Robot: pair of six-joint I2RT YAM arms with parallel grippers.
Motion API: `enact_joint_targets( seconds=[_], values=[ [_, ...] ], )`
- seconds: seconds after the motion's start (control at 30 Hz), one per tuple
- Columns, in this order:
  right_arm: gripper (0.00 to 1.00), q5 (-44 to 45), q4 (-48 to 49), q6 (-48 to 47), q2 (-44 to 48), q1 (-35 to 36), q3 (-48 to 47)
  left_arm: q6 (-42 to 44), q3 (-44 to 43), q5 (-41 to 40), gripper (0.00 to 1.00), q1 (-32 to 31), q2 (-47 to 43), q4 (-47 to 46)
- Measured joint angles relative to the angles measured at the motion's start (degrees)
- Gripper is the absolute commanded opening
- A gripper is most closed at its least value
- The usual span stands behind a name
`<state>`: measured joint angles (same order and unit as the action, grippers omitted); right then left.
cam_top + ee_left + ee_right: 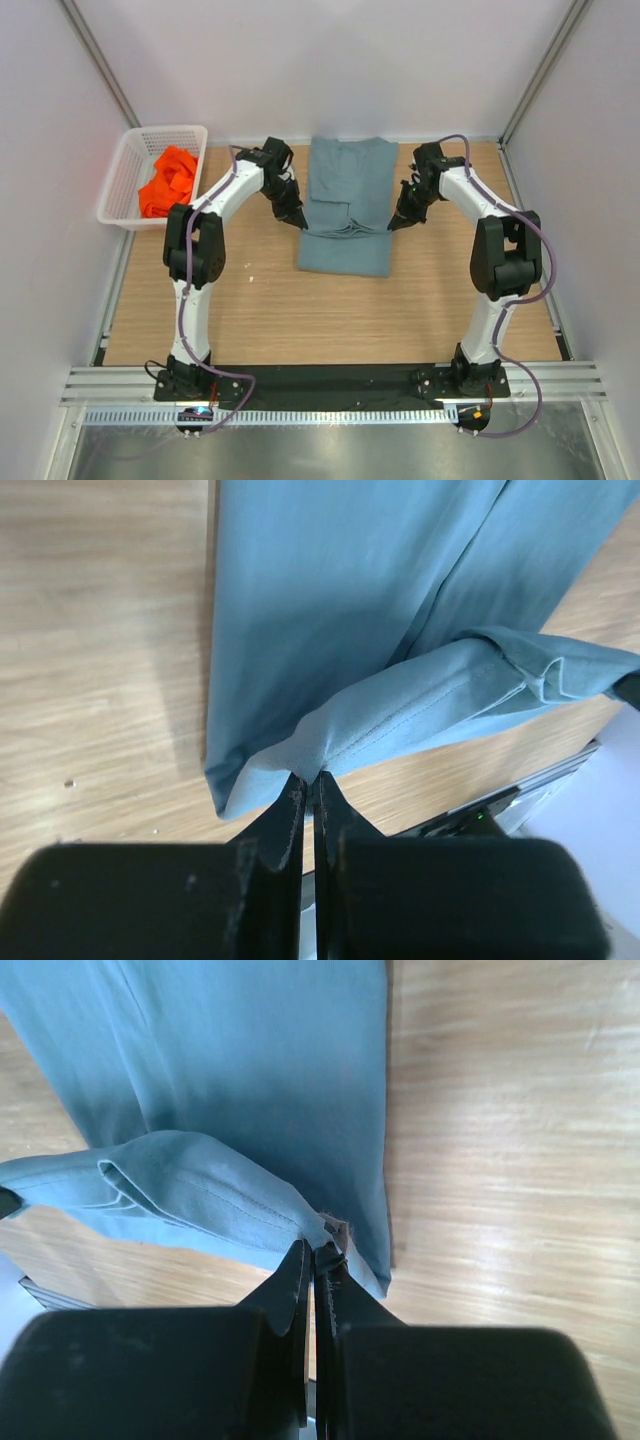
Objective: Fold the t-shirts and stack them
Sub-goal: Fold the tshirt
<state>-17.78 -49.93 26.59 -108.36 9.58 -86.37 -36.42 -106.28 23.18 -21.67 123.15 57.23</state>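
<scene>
We see a light wooden table top (270, 310) with pale grain, closed in by plain white walls (330, 60) at the back and on both sides. Grey metal posts (96, 55) stand slanted in the two back corners. Along the near edge lies a black strip (330, 378) between silver rails (560, 380), and below it a dull steel plate (330, 455). The light is soft and even.

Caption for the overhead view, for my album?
Left tool and right tool pinch the grey-blue t-shirt; orange t-shirt sits in basket.
</scene>
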Motion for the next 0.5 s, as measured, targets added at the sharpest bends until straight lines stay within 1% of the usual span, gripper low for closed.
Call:
enact_joint_targets(
  seconds=[0.13,0.33,0.5],
  values=[
    [0.01,0.00,-1.07,-0.50,-3.26,-0.70,-3.91,-0.61,-4.50,0.72,0.00,1.22,2.54,-0.44],
    [0.02,-0.17,-2.16,-0.81,-5.81,-1.42,-8.52,-2.51,-7.78,2.01,0.00,3.04,3.93,-2.25],
    [0.02,-0.15,-2.62,-1.01,-9.07,-2.05,-12.74,-4.00,-12.59,3.28,0.00,3.50,7.87,-3.58]
  ],
)
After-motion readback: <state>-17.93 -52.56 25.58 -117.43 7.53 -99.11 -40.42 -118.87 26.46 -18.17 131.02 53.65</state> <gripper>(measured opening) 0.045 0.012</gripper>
